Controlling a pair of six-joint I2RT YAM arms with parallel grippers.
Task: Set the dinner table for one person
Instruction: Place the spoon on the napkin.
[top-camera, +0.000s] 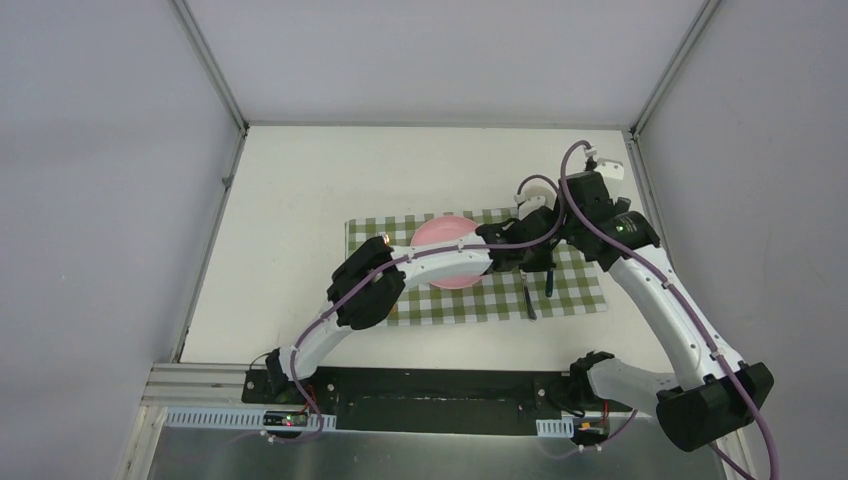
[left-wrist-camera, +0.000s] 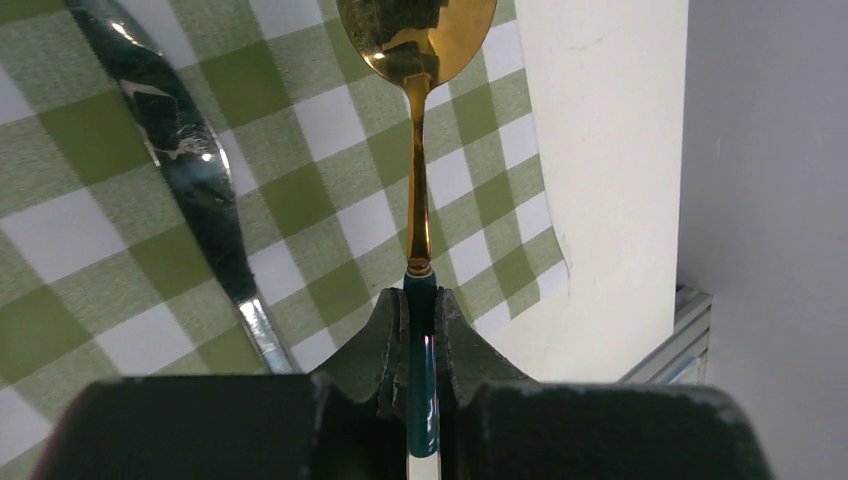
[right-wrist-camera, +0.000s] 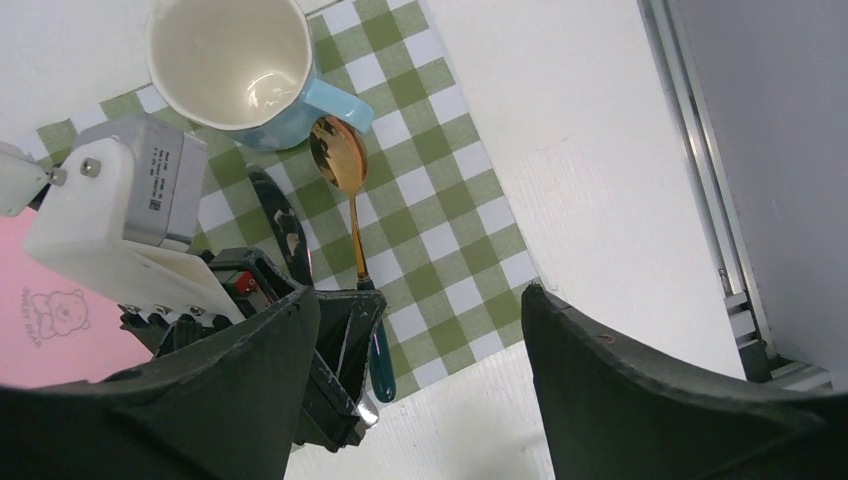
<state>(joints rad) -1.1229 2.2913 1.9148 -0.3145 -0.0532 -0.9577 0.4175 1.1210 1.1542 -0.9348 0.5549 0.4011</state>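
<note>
Over on the left of the green-and-white checked cloth (top-camera: 440, 308) sits the round pink plate (top-camera: 440, 235), half hidden under the left arm (top-camera: 400, 268). That arm's jaws are pinched narrow on the teal handle of the gold spoon (left-wrist-camera: 418, 180), apparently lining it up just right of the steel table knife (left-wrist-camera: 170, 150). The white-and-blue mug (right-wrist-camera: 225, 60) stands beyond the spoon's bowl. The right arm (top-camera: 640, 280) hangs with its jaws wide and empty, likely keeping clear. The dinner table (top-camera: 290, 220), a broad white matte surface, spreads beneath it all.
</note>
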